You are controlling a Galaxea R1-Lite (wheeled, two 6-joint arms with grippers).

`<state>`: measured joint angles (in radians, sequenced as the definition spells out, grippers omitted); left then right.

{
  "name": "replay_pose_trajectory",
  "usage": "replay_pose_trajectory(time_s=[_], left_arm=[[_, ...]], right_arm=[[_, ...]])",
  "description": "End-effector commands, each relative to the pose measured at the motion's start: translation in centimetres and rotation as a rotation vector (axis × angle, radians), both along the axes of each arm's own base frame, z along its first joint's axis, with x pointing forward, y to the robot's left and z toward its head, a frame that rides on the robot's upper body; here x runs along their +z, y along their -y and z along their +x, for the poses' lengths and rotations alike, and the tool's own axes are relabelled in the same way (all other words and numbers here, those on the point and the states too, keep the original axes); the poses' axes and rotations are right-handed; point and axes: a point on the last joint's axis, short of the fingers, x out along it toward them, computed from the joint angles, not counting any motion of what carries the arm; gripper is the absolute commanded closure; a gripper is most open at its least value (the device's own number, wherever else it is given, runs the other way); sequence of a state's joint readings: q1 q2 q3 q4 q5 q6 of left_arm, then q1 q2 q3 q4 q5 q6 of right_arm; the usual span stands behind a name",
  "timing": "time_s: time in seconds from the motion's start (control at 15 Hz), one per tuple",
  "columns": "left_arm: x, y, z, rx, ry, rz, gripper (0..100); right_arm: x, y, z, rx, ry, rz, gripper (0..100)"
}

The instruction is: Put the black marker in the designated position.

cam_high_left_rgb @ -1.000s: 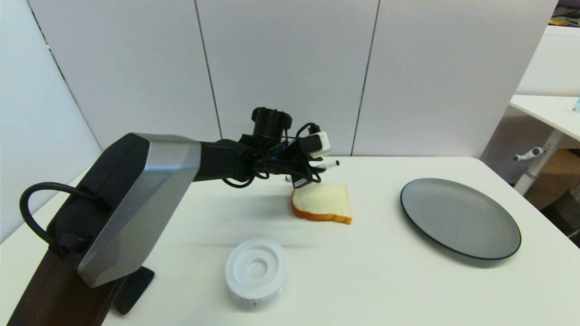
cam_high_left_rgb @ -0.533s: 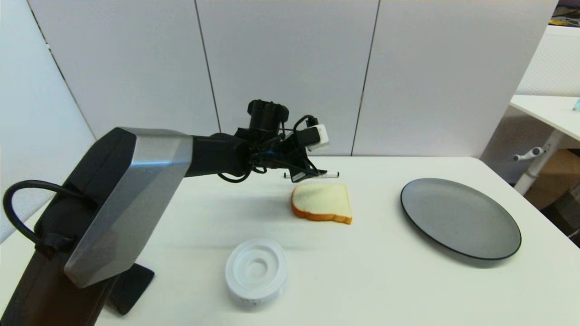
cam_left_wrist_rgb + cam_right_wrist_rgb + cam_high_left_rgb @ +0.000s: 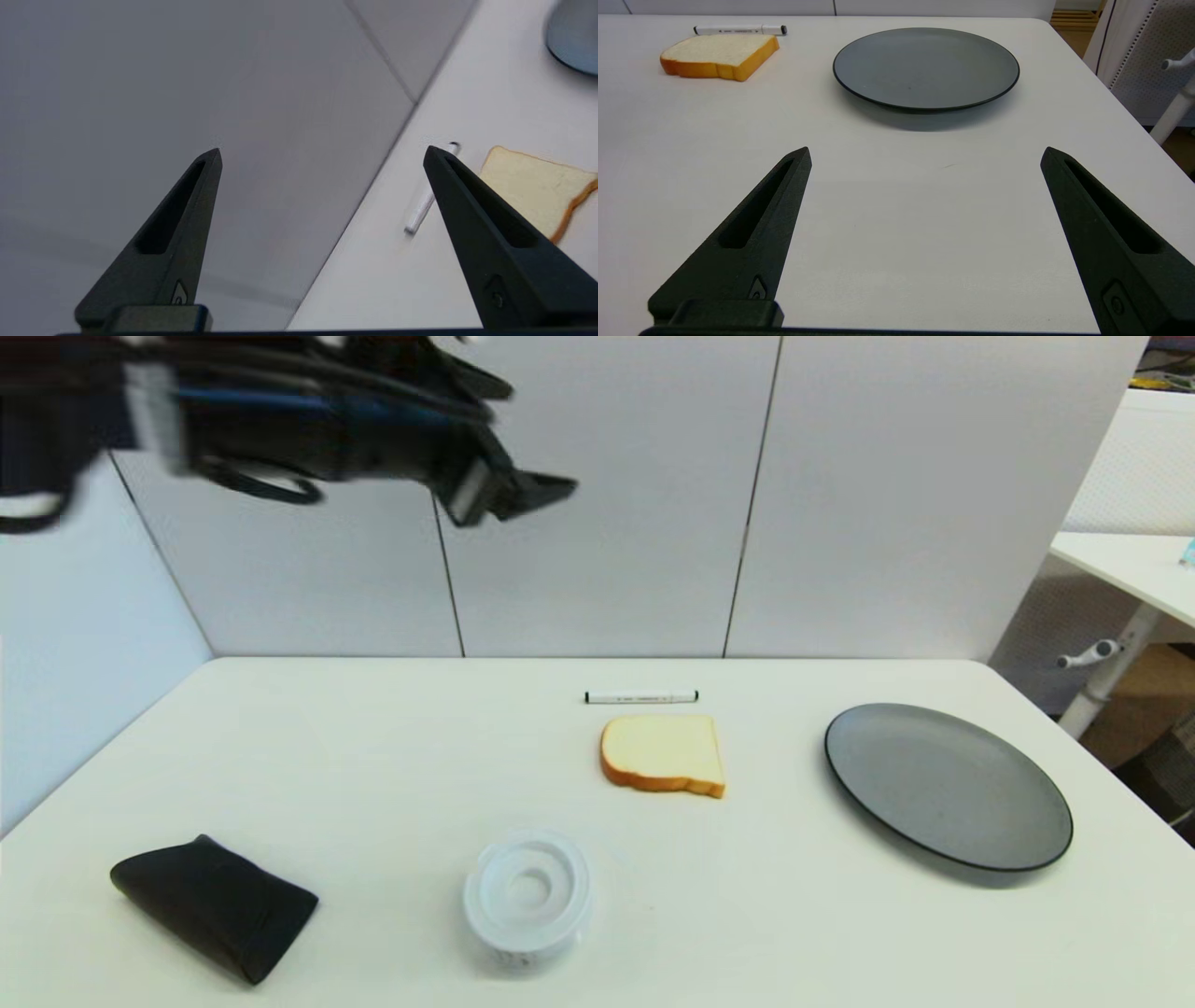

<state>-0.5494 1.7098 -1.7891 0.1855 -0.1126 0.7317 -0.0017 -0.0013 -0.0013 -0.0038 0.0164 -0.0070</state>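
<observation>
The black marker [image 3: 641, 697] lies flat on the white table [image 3: 373, 756], free of any grip, just behind the bread slice [image 3: 663, 754] on the slice's far side, parallel to the slice's back edge and close to it without touching; its barrel is about as long as the slice is wide, with a dark cap at each end; the patch of tabletop it rests on carries no outline or holder. The left gripper [image 3: 322, 150] is high above the table, well up and to the left of the bread slice, in front of the grey wall panels [image 3: 607, 495]; its two black fingers [image 3: 177, 219] stand wide apart with nothing between them; in the left wrist view the marker [image 3: 423, 207] shows far below, partly hidden behind one finger, beside the bread slice [image 3: 532, 193]. The right gripper [image 3: 924, 150] hovers low over the table on the near side of the dark grey plate [image 3: 926, 67], its fingers [image 3: 756, 224] also spread wide and empty; in that view the marker [image 3: 740, 30] shows just beyond the bread slice [image 3: 720, 56], both well apart from the gripper. The plate [image 3: 948, 786] sits to the right of the bread slice; a white ring-shaped object [image 3: 527, 896] lies nearer than the slice and a little to its left; a black folded pouch [image 3: 215, 905] lies far to the slice's left, near the table's front edge.
</observation>
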Motion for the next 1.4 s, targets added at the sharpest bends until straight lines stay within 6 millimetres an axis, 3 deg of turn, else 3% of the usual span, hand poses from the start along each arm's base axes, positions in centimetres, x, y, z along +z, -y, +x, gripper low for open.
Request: replay_pose_trajectory(time_s=[0.07,0.27,0.53,0.67,0.73,1.07,1.4], left_arm=[[-2.3,-13.8,-17.9,0.437,-0.088,-0.366,0],[-9.6,-15.0,-20.5,0.465,-0.169,-0.481,0],[-21.2,-16.1,-24.5,0.519,-0.224,-0.463,0],[-25.9,-16.3,-26.5,0.515,-0.224,-0.464,0],[-27.4,-16.3,-26.4,0.518,-0.253,-0.453,0],[-28.2,-16.3,-26.3,0.577,-0.221,-0.45,0],[-29.9,-16.3,-28.6,0.596,-0.128,-0.558,0]], right_arm=[[0.0,0.0,0.0,0.001,0.0,-0.001,0],[0.0,0.0,0.0,0.001,0.0,-0.001,0],[0.0,0.0,0.0,0.001,-0.002,-0.001,0],[0.0,0.0,0.0,0.001,0.0,-0.001,0],[0.0,0.0,0.0,0.001,0.0,-0.001,0],[0.0,0.0,0.0,0.001,0.0,-0.001,0],[0.0,0.0,0.0,0.001,0.0,-0.001,0]])
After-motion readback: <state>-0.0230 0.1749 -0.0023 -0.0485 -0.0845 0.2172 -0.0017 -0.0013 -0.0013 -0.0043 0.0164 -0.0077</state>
